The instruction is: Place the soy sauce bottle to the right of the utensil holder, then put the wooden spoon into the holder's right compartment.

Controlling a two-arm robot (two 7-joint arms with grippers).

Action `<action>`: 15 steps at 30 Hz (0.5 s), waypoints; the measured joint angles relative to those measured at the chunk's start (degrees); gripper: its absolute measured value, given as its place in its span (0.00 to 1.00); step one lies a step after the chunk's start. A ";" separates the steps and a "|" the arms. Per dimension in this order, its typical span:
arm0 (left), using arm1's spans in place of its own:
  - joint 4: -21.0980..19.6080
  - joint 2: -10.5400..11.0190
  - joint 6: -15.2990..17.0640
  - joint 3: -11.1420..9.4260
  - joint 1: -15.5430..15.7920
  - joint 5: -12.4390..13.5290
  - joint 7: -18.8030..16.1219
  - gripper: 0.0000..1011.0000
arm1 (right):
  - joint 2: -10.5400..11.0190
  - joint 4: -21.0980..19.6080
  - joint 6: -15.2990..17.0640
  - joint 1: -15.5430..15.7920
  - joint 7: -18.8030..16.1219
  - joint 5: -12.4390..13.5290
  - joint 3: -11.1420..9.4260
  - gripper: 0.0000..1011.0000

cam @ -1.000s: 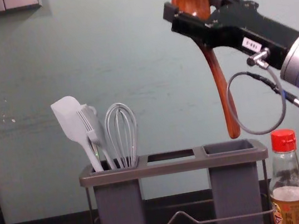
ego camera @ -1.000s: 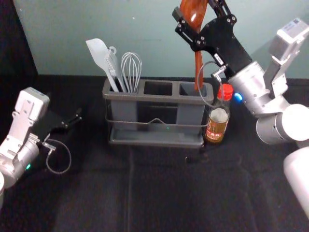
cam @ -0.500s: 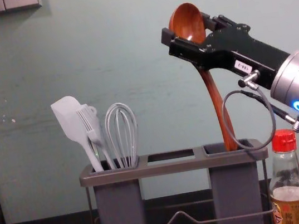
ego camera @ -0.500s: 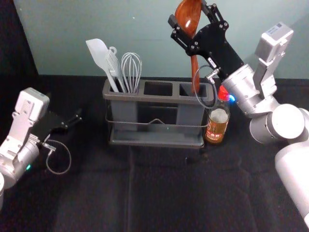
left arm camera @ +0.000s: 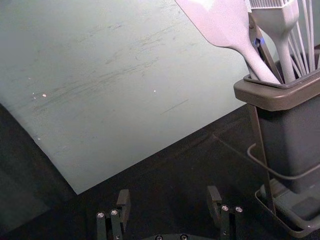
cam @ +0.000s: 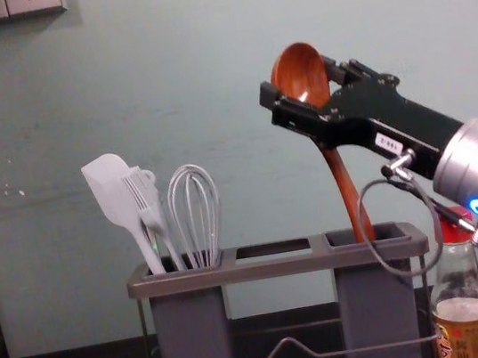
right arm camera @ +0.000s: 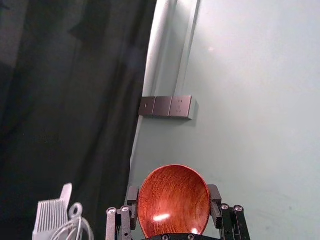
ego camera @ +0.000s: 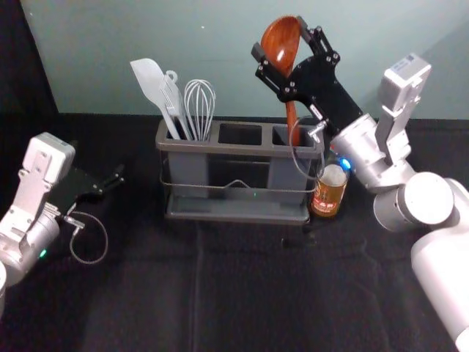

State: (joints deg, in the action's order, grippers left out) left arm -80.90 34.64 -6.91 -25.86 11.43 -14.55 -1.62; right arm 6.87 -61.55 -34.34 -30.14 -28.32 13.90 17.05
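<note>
Right hand (ego camera: 280, 37): above the right end of the utensil holder (ego camera: 212, 147), pinching the wooden spoon (cam: 302, 75) by its bowl, one finger against each side
Wooden spoon: held bowl uppermost, slightly tilted; handle pointing down, its lower end within the mouth of the right compartment (cam: 376, 302)
Soy sauce bottle (ego camera: 329, 198): upright on the desk (ego camera: 220, 293), just beside the holder, to its right; red cap partly hidden behind the right arm's cable and fittings in the chest view
Left compartment (cam: 192, 330): spatula (ego camera: 149, 79), brush (cam: 143, 193) and whisk (ego camera: 199, 103), heads up
Left hand (ego camera: 100, 161): parked to the left of the holder, near the desk; fingers (left arm camera: 123, 202) spread well apart, nothing between them
Background: wall (ego camera: 220, 44), with socket panels (right arm camera: 165, 106) in the right wrist view
</note>
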 joint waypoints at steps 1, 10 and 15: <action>0.00 0.00 0.00 0.00 0.00 0.00 0.00 0.99 | 0.00 0.09 -0.06 0.16 0.00 -0.03 -0.01 0.83; 0.00 0.00 0.00 0.00 0.00 0.00 0.00 0.99 | 0.26 0.76 -0.44 2.11 -0.02 -0.43 -0.33 0.83; 0.00 0.00 0.00 0.00 0.00 0.00 0.00 0.99 | 0.41 0.78 -0.61 3.22 0.14 -0.62 -0.61 0.83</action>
State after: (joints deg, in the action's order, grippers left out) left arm -80.90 34.65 -6.91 -25.86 11.43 -14.55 -1.62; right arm 7.28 -60.77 -34.95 -26.91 -28.17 13.28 16.44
